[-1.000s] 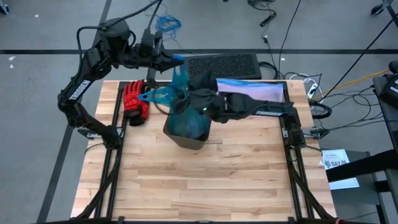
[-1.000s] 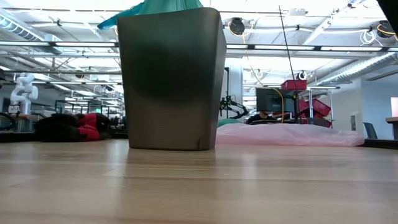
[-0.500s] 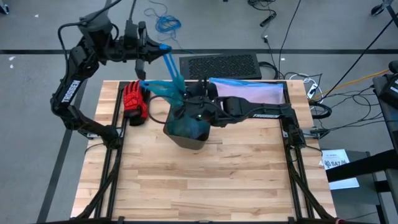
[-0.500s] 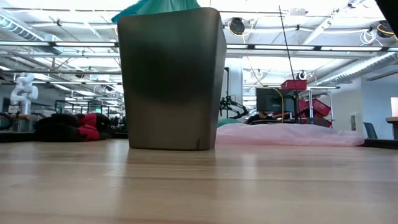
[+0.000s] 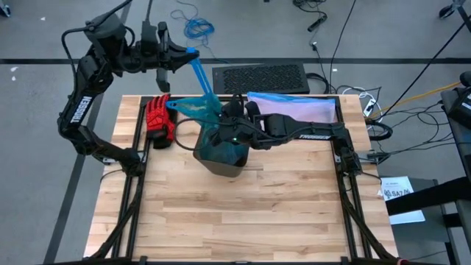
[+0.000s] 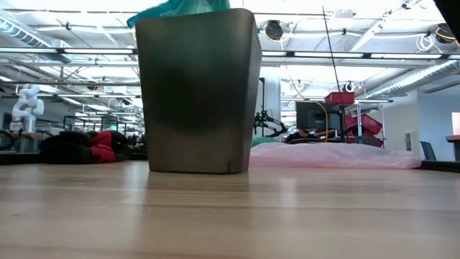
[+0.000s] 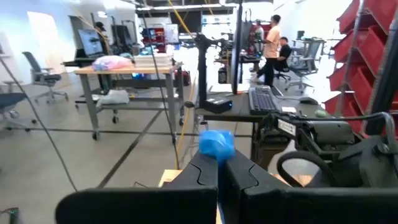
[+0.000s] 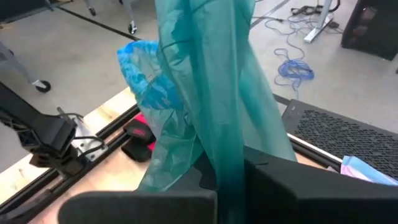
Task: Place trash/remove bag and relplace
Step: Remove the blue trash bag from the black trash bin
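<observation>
Slanting from bin (image 5: 221, 154), the bag (image 5: 204, 88)

A wide stretch of bare wooden table (image 5: 243, 213) lies open in front of the dark bin (image 5: 221, 156). Behind it the way is crowded: the teal bag (image 5: 202, 103) stretches taut from the bin toward the table's far-left corner, red gloves (image 5: 158, 121) lie just left, and a pale pink bag (image 5: 294, 107) covers the far-right edge.
</observation>
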`<state>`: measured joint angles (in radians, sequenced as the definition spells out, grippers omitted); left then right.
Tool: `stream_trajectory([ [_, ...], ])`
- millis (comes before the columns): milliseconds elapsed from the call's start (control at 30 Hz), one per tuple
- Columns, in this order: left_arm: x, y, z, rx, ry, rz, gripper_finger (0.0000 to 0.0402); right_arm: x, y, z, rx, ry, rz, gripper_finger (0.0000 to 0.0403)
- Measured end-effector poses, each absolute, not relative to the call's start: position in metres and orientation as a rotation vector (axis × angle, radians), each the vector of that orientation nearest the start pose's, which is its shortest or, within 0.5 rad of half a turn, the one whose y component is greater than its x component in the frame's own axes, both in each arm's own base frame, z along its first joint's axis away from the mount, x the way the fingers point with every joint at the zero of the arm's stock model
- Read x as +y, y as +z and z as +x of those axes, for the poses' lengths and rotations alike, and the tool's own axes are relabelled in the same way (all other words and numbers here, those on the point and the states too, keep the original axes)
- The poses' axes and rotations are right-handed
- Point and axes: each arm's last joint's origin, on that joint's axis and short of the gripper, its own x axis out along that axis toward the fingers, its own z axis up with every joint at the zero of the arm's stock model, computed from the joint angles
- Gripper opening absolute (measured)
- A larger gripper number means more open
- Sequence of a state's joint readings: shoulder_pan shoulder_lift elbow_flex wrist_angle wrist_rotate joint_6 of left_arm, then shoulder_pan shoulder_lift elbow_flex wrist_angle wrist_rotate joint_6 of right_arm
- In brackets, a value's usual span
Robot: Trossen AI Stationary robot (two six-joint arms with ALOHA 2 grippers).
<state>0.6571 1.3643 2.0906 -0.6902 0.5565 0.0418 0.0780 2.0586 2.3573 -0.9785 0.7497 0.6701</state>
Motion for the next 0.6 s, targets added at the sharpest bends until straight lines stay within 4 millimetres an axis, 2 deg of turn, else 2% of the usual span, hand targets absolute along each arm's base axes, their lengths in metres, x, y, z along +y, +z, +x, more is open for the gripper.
stream_trajectory([
  [233,0.106,0.588,0.155,-0.072,0.151,0.115,0.0000,0.012,0.412,0.430,0.396,-0.789,0.363,0.0000],
  [433,0.107,0.590,0.151,-0.084,0.178,0.124,0.0000,0.012,0.413,0.431,0.398,-0.751,0.349,0.0002],
  [500,0.108,0.591,0.150,-0.087,0.184,0.126,0.0000,0.013,0.416,0.431,0.406,-0.703,0.339,0.0015],
  [600,0.108,0.591,0.150,-0.084,0.190,0.124,0.0000,0.015,0.423,0.428,0.411,-0.633,0.329,0.0055],
])
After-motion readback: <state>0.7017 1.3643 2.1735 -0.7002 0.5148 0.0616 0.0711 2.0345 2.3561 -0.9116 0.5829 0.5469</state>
